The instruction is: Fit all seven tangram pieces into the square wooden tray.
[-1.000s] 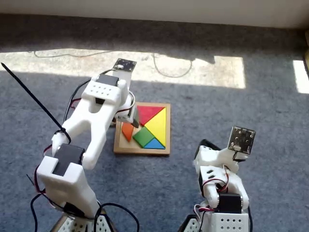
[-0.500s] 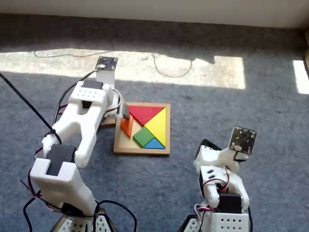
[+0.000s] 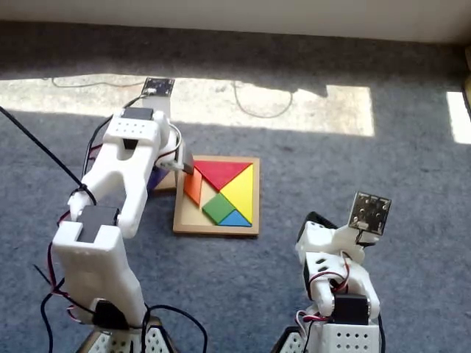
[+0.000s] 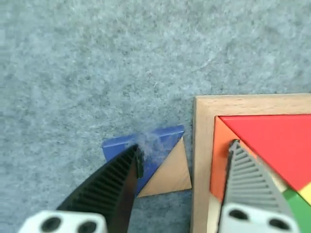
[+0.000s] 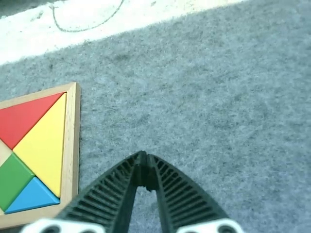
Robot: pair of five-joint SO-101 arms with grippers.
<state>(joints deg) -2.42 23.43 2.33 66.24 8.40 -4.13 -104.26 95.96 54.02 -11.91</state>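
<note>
Between the spread fingers [image 4: 121, 179] of the left gripper [image 4: 186, 153] runs one rim of the square wooden tray [image 4: 201, 126]. The black finger sits at the dark blue piece [image 4: 150, 141] out on the carpet [image 4: 73, 73], and the grey one hangs over the orange piece [image 4: 216, 155] inside the tray; nothing is held. Touching the blue piece, just beside the rim, lies a bare-wood triangle [image 4: 170, 177]; whether it overlaps the blue one I cannot tell. Farther in, the tray holds a red triangle [image 4: 272, 136], a yellow triangle [image 3: 239, 193], a green square [image 3: 218, 209] and a light blue triangle [image 3: 235, 218], all lying flat and fitted edge to edge. That makes five pieces seated and two outside, seven in all, with one tray. Bare board shows in the tray's corner below the orange piece and in a small gap near the middle, so I judge two slots remain for the two loose pieces: the job looks well past halfway, with the last fits to make. Well apart from all this, the right gripper [image 5: 145, 170] hangs over plain carpet off the tray's other side, its fingers pressed together on nothing.
</note>
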